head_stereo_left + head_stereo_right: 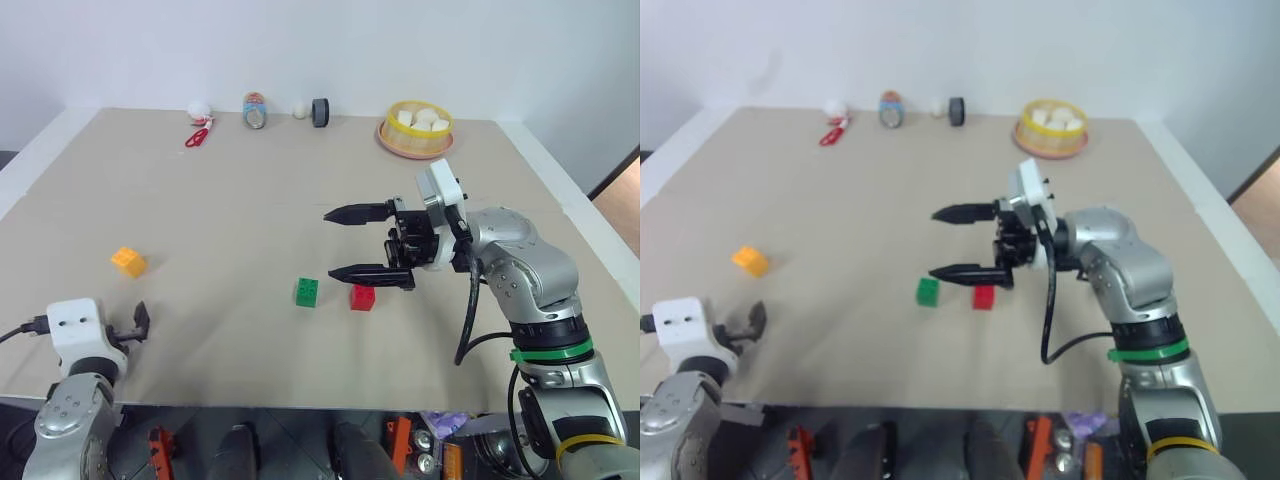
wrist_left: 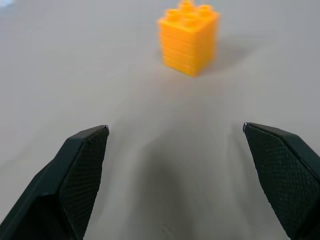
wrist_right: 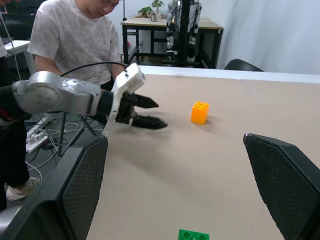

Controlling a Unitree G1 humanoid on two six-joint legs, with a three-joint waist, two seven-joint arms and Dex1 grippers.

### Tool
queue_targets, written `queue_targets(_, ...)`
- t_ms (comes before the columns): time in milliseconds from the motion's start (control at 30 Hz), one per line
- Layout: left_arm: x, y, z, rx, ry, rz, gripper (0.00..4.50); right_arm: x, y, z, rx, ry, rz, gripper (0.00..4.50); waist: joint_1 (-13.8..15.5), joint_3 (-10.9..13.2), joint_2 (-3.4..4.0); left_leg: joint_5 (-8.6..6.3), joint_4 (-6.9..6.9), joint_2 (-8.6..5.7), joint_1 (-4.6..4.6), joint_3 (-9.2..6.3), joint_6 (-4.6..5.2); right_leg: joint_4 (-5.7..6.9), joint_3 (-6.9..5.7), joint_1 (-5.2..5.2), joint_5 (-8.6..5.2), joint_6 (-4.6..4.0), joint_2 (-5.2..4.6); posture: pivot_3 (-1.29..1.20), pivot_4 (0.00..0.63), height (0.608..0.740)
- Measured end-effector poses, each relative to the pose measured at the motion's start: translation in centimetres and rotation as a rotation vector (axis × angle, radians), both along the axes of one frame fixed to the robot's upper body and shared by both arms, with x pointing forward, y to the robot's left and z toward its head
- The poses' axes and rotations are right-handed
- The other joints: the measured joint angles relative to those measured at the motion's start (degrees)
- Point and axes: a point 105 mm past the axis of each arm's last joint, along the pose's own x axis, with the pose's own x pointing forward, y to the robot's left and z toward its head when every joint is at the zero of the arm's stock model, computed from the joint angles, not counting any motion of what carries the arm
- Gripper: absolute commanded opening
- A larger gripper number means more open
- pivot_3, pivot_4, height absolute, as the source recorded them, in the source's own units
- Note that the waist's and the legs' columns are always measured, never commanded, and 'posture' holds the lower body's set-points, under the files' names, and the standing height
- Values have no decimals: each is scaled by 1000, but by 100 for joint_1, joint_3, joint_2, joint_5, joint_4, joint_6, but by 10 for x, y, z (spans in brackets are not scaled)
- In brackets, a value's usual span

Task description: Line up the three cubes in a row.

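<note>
- Left pincer (image 1: 138,322): jaws wide apart, empty, low at the near edge of the tan bench (image 1: 250,190), pointing at the orange-yellow studded plastic block (image 1: 128,262), which sits well apart from the green studded block (image 1: 307,292).
- Red studded block (image 1: 362,297): just right of the green block.
- Right pincer (image 1: 350,243): jaws spread, empty, above and just beyond the green block.

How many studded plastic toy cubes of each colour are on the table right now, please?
Orange-yellow studded plastic cube: 1
Green studded plastic cube: 1
Red studded plastic cube: 1
Total: 3
</note>
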Motion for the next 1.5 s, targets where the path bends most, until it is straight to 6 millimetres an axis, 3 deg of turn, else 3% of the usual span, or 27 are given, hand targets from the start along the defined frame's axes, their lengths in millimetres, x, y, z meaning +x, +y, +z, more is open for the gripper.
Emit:
queue_targets(233,34,12,0,14,1,-41,4462,0,1,0,6,-3,-3,4500,15,-1,-1,5,-19,4,-14,-8,7,6,-3,0,-16,8,12,0,150,740)
queue_targets(533,64,19,-2,27,-4,-100,4462,2,-1,0,8,-4,-32,4500,36,-2,0,-5,-17,3,15,-13,-8,9,-7,-4,14,-2,10,0,150,740)
queue_targets(733,82,19,-4,55,-1,-170,4462,3,-4,1,7,-10,-49,4500,31,-3,4,-9,-17,-37,16,-21,-14,-3,-54,-8,22,-14,-65,0,150,740)
queue_targets(1100,104,10,-4,83,2,-269,4462,3,-4,1,4,-12,-55,4500,32,-12,53,-25,-113,-26,-45,22,19,-358,-331,13,140,-123,-278,0,150,740)
queue_targets(1233,107,8,0,90,-14,-281,4462,3,-5,1,3,-14,-55,4500,26,-18,67,-31,-118,57,-138,80,31,-555,-404,5,399,-95,-273,0,150,740)
queue_targets(1300,109,5,2,94,-22,-295,3693,3,-5,1,3,-17,-54,4500,27,-33,107,-25,-171,175,-237,169,53,-679,-497,26,642,-92,-279,0,150,740)
queue_targets(1333,111,1,3,95,-25,-308,3332,3,-5,2,3,-18,-54,4500,59,-42,92,-19,-210,223,-256,254,62,-562,-574,-11,632,-126,-327,0,150,740)
queue_targets(1367,112,-3,3,92,-27,-323,3037,3,-5,2,3,-20,-54,4500,152,-59,-1,-9,-249,238,-229,472,70,-260,-626,-85,465,-151,-379,0,150,740)
queue_targets(1400,112,-9,0,89,-27,-339,2655,3,-4,3,3,-24,-53,4500,180,-46,-18,-3,-249,232,-201,540,67,-166,-615,-158,360,-92,-406,0,150,740)
queue_targets(1433,112,-11,-1,90,-27,-349,2330,3,-4,3,2,-25,-53,4500,212,-43,-12,-1,-225,225,-181,541,59,-161,-631,-197,355,-96,-428,0,150,740)
queue_targets(1500,111,-15,-3,93,-17,-368,1592,4,-4,3,1,-25,-54,4500,292,-28,62,-3,-156,126,-156,292,51,-187,-807,-189,371,-121,-488,0,150,740)
